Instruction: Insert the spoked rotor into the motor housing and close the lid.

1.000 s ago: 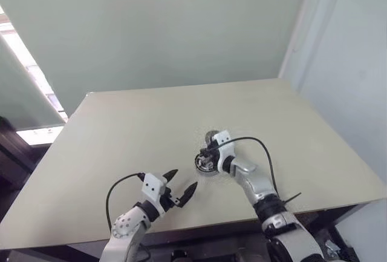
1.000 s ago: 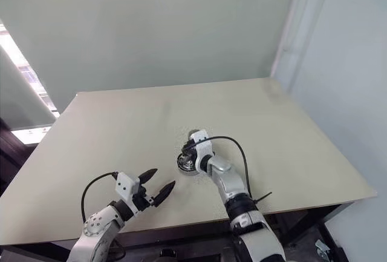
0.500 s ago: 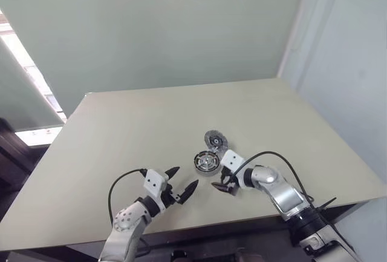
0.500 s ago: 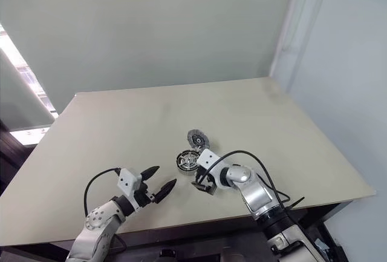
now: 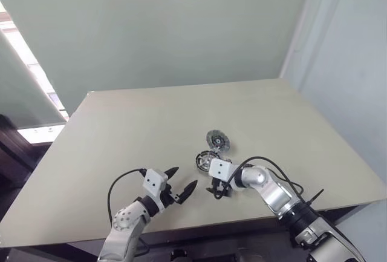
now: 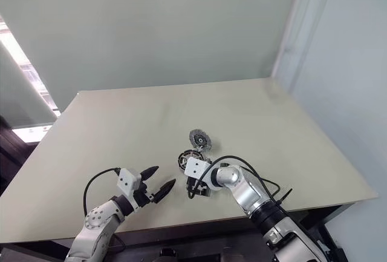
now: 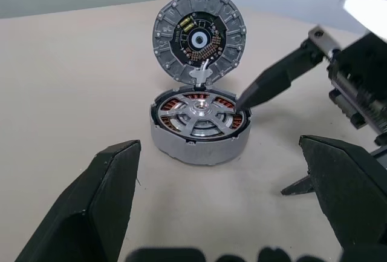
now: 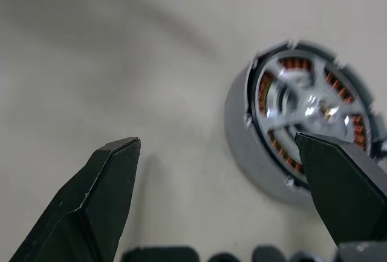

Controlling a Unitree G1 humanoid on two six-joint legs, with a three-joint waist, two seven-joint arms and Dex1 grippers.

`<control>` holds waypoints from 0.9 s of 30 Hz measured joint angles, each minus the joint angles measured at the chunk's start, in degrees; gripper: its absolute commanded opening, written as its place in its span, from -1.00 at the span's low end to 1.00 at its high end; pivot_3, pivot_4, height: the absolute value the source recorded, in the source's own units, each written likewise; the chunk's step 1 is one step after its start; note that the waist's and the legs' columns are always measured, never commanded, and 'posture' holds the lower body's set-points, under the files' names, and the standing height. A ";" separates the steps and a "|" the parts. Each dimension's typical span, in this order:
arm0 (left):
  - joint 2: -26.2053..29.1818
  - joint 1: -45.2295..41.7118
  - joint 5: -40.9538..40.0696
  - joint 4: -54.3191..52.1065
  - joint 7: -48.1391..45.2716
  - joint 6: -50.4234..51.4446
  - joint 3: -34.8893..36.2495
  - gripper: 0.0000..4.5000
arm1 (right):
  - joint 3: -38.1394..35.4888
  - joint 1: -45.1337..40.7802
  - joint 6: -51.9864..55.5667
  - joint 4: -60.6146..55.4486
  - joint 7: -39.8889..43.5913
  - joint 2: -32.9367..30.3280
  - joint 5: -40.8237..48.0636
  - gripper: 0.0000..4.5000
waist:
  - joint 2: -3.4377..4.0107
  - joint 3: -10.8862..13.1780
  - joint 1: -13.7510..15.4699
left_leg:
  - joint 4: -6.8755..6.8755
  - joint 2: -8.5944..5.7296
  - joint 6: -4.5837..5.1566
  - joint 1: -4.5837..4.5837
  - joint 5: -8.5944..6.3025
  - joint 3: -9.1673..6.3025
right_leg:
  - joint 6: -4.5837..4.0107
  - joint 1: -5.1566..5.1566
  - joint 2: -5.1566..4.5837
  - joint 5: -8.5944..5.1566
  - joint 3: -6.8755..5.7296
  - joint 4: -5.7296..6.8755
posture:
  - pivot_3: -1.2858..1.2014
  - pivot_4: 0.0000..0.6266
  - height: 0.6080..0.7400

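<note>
- Head views: the motor housing (image 5: 205, 161) is seen on the table (image 5: 121, 129), with the spoked rotor (image 7: 200, 117) already seated inside it and the lid (image 5: 217, 139) stood up at its far edge. The right gripper (image 5: 217, 188) is held just near of the housing, spread wide and empty. The left gripper (image 5: 180, 184) is held well to the left, also wide open with nothing in it.
- Left wrist view: the lid is seen upright, apparently hinged at the housing's far rim. One right fingertip (image 7: 254, 95) is seen close to the housing's right rim; contact cannot be told. The housing could be knocked or slid if that tip is dragged sideways.
- Right wrist view: the housing is seen partly behind the right finger (image 8: 344, 183), its left part reaching into the open gap. The lid could be missed, or pushed backward rather than shut, if it is approached from the near side.
</note>
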 measured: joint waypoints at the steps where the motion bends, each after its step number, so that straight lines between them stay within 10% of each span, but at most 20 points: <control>1: 0.00 0.08 0.00 0.00 0.00 -0.01 0.00 1.00 | 0.11 -0.16 -0.38 0.63 -0.06 0.01 -0.43 0.99 | 0.00 0.00 0.00 | 0.01 0.00 0.00 0.00 0.00 0.00 | 0.00 0.00 0.00 0.00 0.00 0.00 | 0.03 -1.00 1.00; 9: 0.05 0.11 0.00 0.00 0.06 -0.04 0.12 1.00 | 0.19 -2.68 -5.36 6.92 -3.06 1.33 -2.79 0.92 | 0.00 0.00 -0.03 | 0.00 0.01 0.00 0.02 0.00 0.00 | 0.00 0.02 0.01 0.01 0.00 0.02 | 0.03 -1.00 1.00; 22: 0.03 0.06 0.00 0.00 0.06 -0.07 1.06 1.00 | 0.55 -4.12 -8.56 10.12 -5.50 2.11 -5.41 -0.96 | 0.00 -0.01 -0.03 | 0.04 0.01 0.00 0.04 0.00 -0.01 | 0.00 0.05 0.01 0.01 0.00 0.04 | 0.03 -1.00 1.00; 27: 0.00 0.14 0.01 -0.01 0.05 -0.14 1.18 1.00 | 0.58 -4.11 -8.56 10.62 -5.47 2.07 -5.78 -0.98 | -0.01 -0.01 -0.03 | 0.08 0.00 0.00 0.05 0.00 -0.01 | -0.01 0.07 0.01 0.00 0.01 0.05 | 0.03 -1.00 1.00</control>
